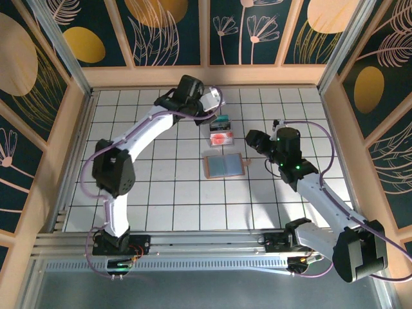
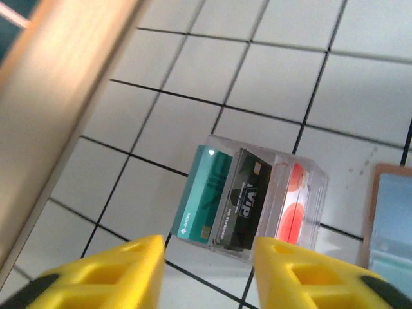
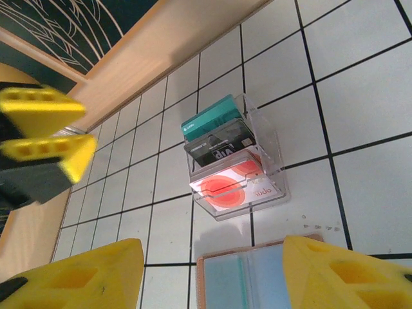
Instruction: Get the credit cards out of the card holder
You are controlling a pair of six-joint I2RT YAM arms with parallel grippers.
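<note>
The card holder (image 1: 224,165) lies open on the tiles, blue-grey inner face up, tan rim around it (image 3: 257,283). Behind it a clear stand (image 3: 273,151) holds credit cards upright: a teal one (image 3: 209,119), a black one (image 3: 222,145) and a white one with red spots (image 3: 235,187). My left gripper (image 2: 207,257) hovers over the stand's far side, open, nothing between its yellow fingers (image 2: 122,270). My right gripper (image 3: 211,257) hangs open above the card holder's right edge, also empty.
The wooden back wall (image 1: 206,76) runs close behind the left gripper (image 1: 217,102). The right gripper (image 1: 251,138) sits just right of the stand. White tiled floor stretches to the left and toward the front.
</note>
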